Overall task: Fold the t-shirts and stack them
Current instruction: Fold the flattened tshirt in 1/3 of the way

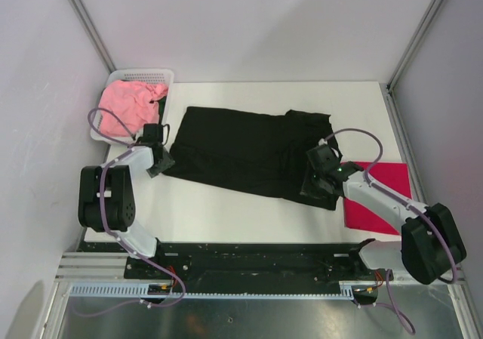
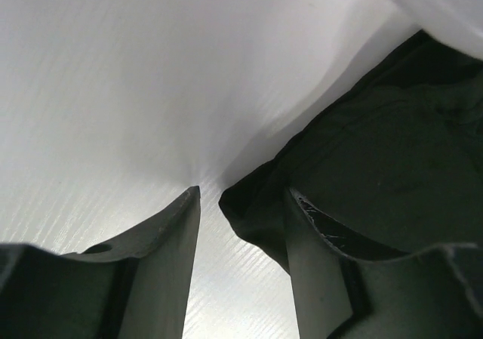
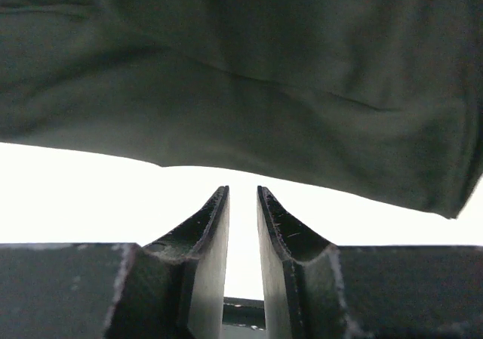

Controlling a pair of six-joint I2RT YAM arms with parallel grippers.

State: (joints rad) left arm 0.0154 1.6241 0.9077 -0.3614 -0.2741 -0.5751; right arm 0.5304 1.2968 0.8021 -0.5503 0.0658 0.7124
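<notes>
From above, the black t-shirt [image 1: 241, 150] lay spread on the bench [image 1: 226, 211] between the arms. The pink t-shirt [image 1: 130, 105] sat in a white basket [image 1: 143, 75] far left, and the red t-shirt [image 1: 389, 177] lay folded at the right, partly under the right arm. Left wrist: the left end effector [image 2: 243, 195] stood fairly wide, the black shirt's corner in its gap, unpinched. Right wrist: the right end effector [image 3: 242, 189] was narrow and held nothing, with black cloth just beyond.

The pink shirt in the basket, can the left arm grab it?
Probably yes. The pink shirt lies in the open-topped white basket just beyond the left gripper, whose jaws stand open. Only the black shirt's corner sits between them.
</notes>
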